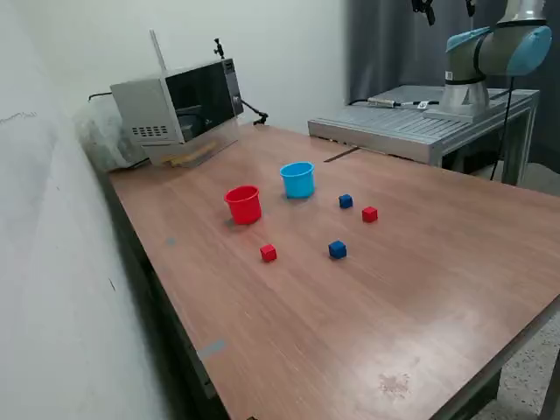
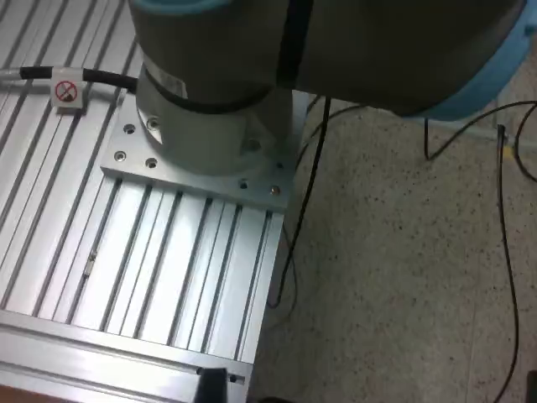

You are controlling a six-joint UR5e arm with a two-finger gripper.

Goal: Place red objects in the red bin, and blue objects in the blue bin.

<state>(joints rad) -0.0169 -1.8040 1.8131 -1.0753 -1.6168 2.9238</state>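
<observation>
Red cup (image 1: pixel 243 204), mid-worktop toward the far edge; light blue cup (image 1: pixel 297 179) just beside it. Red cube (image 1: pixel 268 253) nearer the front edge; dark blue cube (image 1: pixel 337 249); second blue cube (image 1: pixel 346 201); second red cube (image 1: pixel 369 213). All four outside the cups. Gripper not visible, state impossible to tell. Arm base (image 1: pixel 486 61) beyond the far right corner; cubes well apart from it, across the worktop (image 1: pixel 420 289).

Two red cubes (image 1: pixel 268 253) (image 1: pixel 369 213), two blue cubes (image 1: pixel 337 249) (image 1: pixel 346 201), one red cup (image 1: pixel 243 205), one light blue cup (image 1: pixel 297 179).
</observation>
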